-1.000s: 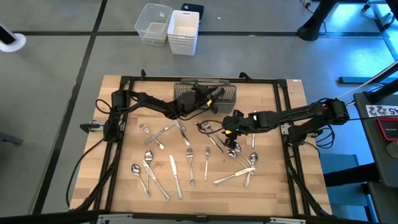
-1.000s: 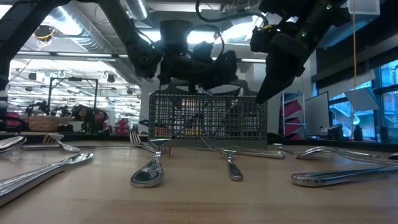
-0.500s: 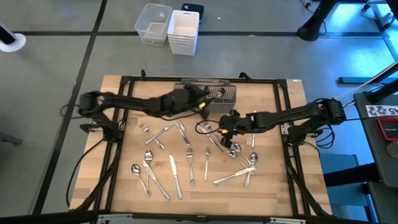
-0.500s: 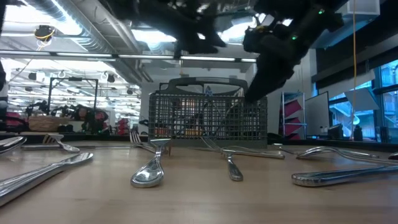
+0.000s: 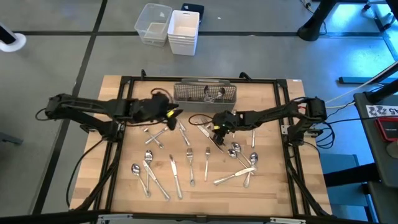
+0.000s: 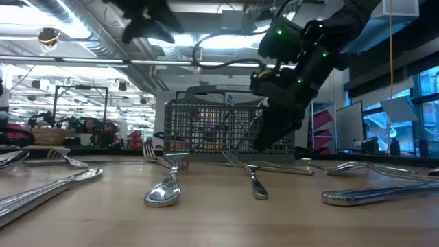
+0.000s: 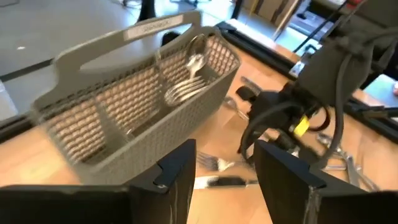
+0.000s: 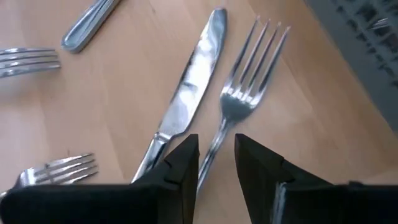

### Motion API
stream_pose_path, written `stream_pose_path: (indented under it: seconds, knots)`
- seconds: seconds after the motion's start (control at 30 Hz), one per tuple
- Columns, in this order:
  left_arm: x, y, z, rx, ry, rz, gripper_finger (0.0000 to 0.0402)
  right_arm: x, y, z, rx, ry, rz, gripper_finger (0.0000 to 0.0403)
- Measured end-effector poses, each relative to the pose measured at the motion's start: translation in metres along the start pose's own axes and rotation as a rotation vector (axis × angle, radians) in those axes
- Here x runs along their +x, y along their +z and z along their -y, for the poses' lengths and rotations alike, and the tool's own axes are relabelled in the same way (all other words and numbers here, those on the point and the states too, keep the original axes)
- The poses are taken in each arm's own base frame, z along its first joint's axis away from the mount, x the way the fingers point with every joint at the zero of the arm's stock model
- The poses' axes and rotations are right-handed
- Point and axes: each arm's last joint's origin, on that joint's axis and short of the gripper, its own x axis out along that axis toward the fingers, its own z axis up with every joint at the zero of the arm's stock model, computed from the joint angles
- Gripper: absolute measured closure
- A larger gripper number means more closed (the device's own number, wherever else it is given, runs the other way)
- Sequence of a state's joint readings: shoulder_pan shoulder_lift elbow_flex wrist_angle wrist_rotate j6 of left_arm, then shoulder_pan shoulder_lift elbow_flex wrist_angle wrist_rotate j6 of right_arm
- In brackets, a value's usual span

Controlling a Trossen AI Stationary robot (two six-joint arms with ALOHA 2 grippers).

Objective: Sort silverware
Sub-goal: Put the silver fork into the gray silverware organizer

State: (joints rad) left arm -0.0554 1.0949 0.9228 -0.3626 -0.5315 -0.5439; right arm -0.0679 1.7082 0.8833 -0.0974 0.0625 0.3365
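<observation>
Your left gripper (image 5: 176, 113) hangs parted and empty, the wire caddy (image 5: 206, 93) just ahead of it, already holding a few pieces. Your right gripper (image 8: 216, 163) stands low with its fingers apart, astride the handle of a fork (image 8: 239, 99); a knife (image 8: 186, 99) lies just beside that fork. The remaining silverware (image 5: 186, 158) lies scattered on the table (image 5: 273, 186), beneath both tools and toward the near edge. Expect each piece to be light, stiff and slippery. Take the fork mid-handle, square across the shank.
</observation>
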Motion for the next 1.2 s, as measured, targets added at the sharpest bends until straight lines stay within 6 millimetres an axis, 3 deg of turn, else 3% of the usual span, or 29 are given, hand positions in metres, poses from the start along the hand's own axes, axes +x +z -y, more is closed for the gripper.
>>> stream_pose_path:
  seconds: [0.17, 0.5, 0.63, 0.8, 1.2]
  knots:
    - [-0.010, -0.023, -0.003, -0.030, 0.007, -0.002, 0.0247, 0.006, -0.003, 0.001, -0.001, -0.009, -0.019, 0.0297]
    - [-0.003, -0.071, -0.012, -0.103, 0.055, -0.075, 0.0247, 0.025, -0.010, 0.002, -0.005, -0.028, -0.036, 0.0298]
    - [-0.002, -0.082, -0.015, -0.132, 0.074, -0.094, 0.0247, 0.030, -0.012, 0.002, -0.007, -0.042, -0.047, 0.0320]
    - [-0.003, -0.087, -0.015, -0.146, 0.078, -0.095, 0.0247, 0.028, -0.012, 0.002, -0.007, -0.042, -0.045, 0.0386]
    - [-0.003, -0.087, -0.015, -0.139, 0.093, -0.074, 0.0247, -0.003, 0.003, -0.003, -0.001, 0.062, 0.004, 0.0390]
